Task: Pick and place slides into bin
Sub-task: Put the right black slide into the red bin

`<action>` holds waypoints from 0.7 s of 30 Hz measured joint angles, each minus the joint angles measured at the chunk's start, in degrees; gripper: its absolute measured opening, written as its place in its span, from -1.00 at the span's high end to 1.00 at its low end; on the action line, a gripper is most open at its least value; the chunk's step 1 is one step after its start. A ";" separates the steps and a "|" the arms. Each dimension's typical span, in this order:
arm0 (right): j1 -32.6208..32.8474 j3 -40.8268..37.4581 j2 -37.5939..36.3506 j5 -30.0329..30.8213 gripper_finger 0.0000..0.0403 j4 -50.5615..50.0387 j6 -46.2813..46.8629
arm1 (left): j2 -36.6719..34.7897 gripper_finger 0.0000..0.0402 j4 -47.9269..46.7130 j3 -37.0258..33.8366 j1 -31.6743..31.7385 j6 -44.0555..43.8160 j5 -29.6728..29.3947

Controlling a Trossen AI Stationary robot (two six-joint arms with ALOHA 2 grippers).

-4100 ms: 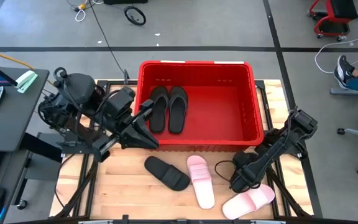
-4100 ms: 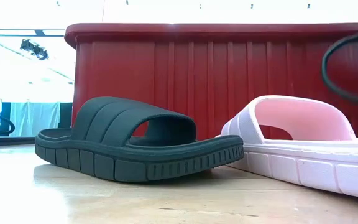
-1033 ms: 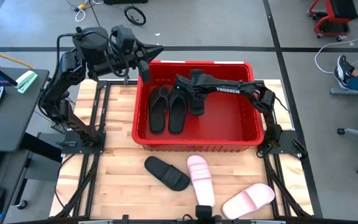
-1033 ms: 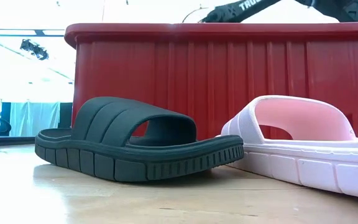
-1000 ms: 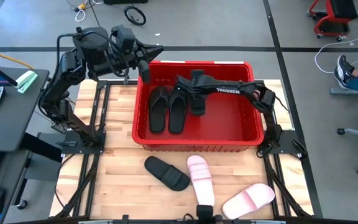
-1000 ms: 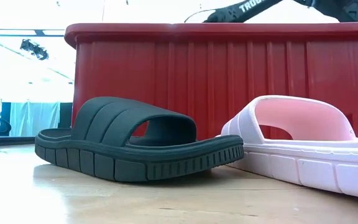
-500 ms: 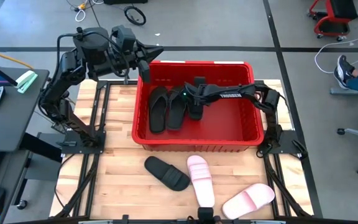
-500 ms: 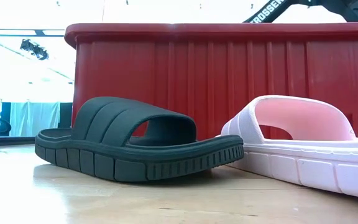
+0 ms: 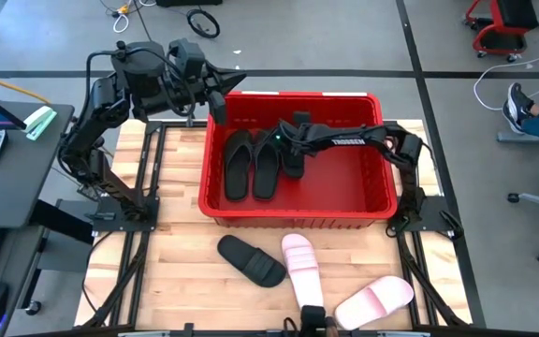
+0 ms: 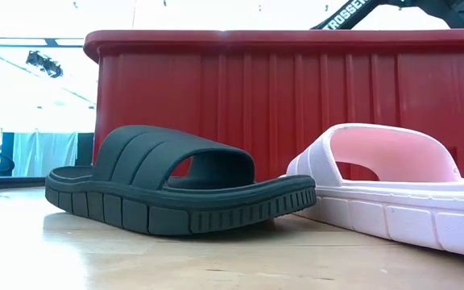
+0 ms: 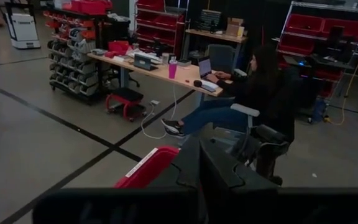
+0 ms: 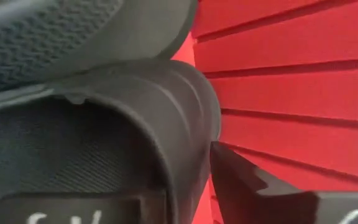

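Note:
The red bin (image 9: 382, 150) stands at the table's far side. Two black flip-flops (image 9: 253, 164) lie side by side on its floor at the left. My right gripper (image 9: 293, 159) reaches down into the bin beside them, shut on a black wide-strap slide (image 12: 104, 112). A second black slide (image 9: 251, 259) and two pink slides (image 9: 302, 271) (image 9: 374, 301) lie sole-down on the table in front of the bin. My left gripper (image 9: 235, 79) is shut and empty, raised over the bin's far left corner. My right gripper holds the black slide by its wide strap (image 12: 188, 124). One finger (image 12: 247, 183) lies against the strap's outer face; the other is hidden behind the strap. The fingers point down into the bin. I cannot tell whether the slide touches the bin's floor.
The low view shows the bin's near wall (image 10: 296, 89) right behind the black slide (image 10: 176, 185) and a pink slide (image 10: 393, 185). The bin's right half (image 9: 344, 178) holds no sandal. A person sits at a desk (image 11: 253, 93) in the room beyond the table.
My right gripper has gone down into the bin with the black slide, a little toward the flip-flops; the arm has sunk lower over the bin. My left arm has kept still.

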 joint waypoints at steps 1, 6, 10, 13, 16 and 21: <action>-0.24 0.00 -0.02 -0.14 0.50 -0.15 0.00 | -0.01 0.92 -0.08 -0.01 -0.02 0.01 0.02; -0.89 -0.04 -0.02 0.38 0.48 -4.10 0.15 | 0.00 0.89 -0.33 -0.01 -0.02 -0.38 0.00; -0.87 -0.04 -0.02 1.85 0.49 -5.09 0.15 | 0.00 0.93 -0.74 0.00 -0.32 -0.38 0.01; -0.70 -0.04 -0.02 2.01 0.49 -5.08 0.86 | 0.00 0.95 -0.81 -0.02 -0.36 -0.38 0.02; -0.49 -0.04 -0.02 2.53 0.49 -5.36 2.97 | 0.00 0.96 -1.15 -0.02 -0.61 -0.38 0.02; -0.50 -0.04 -0.04 3.86 0.52 -5.91 7.24 | 0.00 0.90 -1.56 -0.01 -0.95 -0.40 0.02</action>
